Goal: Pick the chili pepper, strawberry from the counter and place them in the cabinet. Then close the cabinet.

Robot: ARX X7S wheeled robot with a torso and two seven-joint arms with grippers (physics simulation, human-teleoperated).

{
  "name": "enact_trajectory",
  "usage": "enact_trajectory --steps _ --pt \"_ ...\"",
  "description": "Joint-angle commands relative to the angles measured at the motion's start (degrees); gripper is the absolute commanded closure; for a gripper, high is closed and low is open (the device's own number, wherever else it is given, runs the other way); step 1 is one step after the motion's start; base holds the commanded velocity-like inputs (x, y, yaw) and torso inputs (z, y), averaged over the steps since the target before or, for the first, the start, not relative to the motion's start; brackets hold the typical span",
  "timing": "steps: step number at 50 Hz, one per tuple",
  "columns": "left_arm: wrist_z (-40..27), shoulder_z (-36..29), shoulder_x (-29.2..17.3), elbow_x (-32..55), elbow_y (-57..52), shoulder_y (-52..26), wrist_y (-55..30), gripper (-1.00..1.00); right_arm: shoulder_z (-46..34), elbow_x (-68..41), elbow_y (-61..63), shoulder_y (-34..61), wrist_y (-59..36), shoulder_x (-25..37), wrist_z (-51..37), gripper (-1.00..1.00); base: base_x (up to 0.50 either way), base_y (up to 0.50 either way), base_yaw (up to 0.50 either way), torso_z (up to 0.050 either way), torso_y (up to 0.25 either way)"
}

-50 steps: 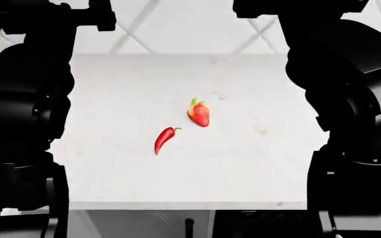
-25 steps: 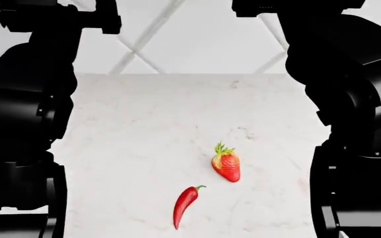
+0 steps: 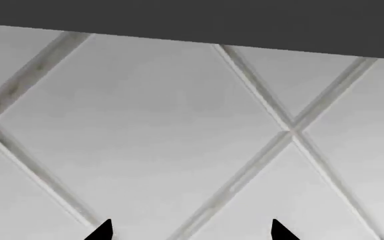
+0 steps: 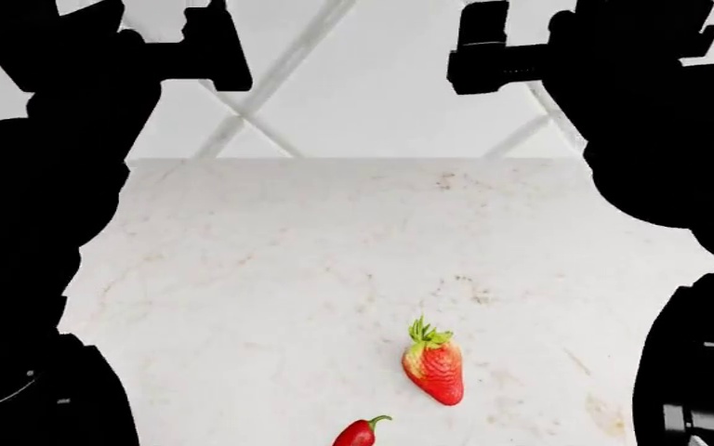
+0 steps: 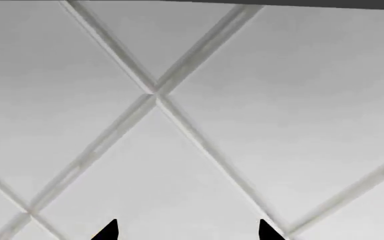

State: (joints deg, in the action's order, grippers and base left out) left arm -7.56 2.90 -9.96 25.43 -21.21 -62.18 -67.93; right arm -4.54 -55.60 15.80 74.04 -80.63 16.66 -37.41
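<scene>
Strawberry point(image 4: 435, 369) is lying on the counter point(image 4: 271, 260) toward its near side, between the two arms, with the chili pepper point(image 4: 360, 433) just beside it, half out of view at the picture's lower edge. Both arms are hanging high, well apart from the fruit. The left gripper point(image 3: 188, 231) and the right gripper point(image 5: 186, 231) are pointing at the diamond-tiled wall point(image 3: 145, 125), fingers spread and holding nothing. The berry looks soft and bruisable, best pinched gently across its plump middle; the pepper looks light, glossy and slippery, best taken mid-body.
</scene>
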Motion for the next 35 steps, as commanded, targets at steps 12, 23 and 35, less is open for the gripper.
enact_trajectory --steps 12,23,35 --pt "-48.9 10.6 -9.2 76.3 -11.1 -0.4 -18.7 -1.00 -26.0 -85.6 9.6 16.9 6.5 29.2 -49.2 -1.00 0.00 0.00 0.00 0.000 0.000" --pt "-58.3 3.9 -16.1 89.3 -13.2 2.6 -13.4 -1.00 -30.7 -88.4 22.3 9.4 16.4 35.6 -49.6 -1.00 0.00 0.00 0.00 0.000 0.000" --pt "-72.0 -14.6 -23.9 109.7 -30.6 13.0 -1.6 -1.00 -31.2 -80.8 21.3 0.6 15.2 36.0 -45.0 -1.00 0.00 0.00 0.00 0.000 0.000"
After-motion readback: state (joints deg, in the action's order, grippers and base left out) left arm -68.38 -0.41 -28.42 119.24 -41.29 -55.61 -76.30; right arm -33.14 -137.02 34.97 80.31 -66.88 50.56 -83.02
